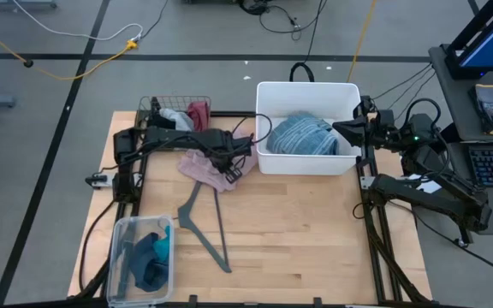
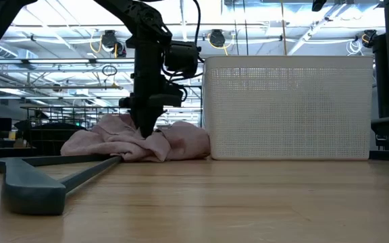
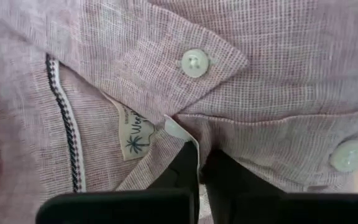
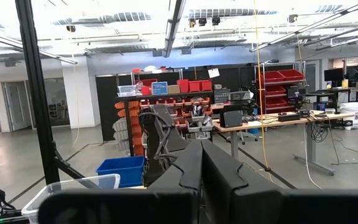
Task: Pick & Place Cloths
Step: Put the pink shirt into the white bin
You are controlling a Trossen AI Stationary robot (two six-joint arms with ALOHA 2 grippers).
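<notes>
The pink shirt (image 1: pixel 202 166) lies crumpled on the table just left of the white basket (image 1: pixel 264 162); it also shows in the low view (image 2: pixel 117 143). Its white tag (image 3: pixel 134 134) and buttons fill the left wrist view. My left gripper (image 1: pixel 232 174) stands over the shirt's right part, pointing down, shut on it. A blue striped cloth (image 1: pixel 303 135) lies inside the white basket. Maroon and pale cloths (image 1: pixel 187 115) sit in a wire basket. Teal and dark blue pieces (image 1: pixel 151 257) lie in a clear bin. My right gripper (image 1: pixel 345 130) hovers shut at the white basket's right wall. My left gripper (image 3: pixel 199 152) pinches a thin white-edged fold of the pink shirt (image 3: pixel 190 142) beside the tag and the collar buttons, between its two fingers (image 3: pixel 182 174). It comes from above, pointing down (image 2: pixel 146 133). The shirt rests crumpled on the table, slack.
A grey clothes hanger (image 1: pixel 204 224) lies on the table in front of the shirt, its thick end close to the low camera (image 2: pixel 36 185). The white basket's wall (image 2: pixel 289 108) stands just right of the left gripper. Bare wood (image 1: pixel 315 239) spreads toward the near right.
</notes>
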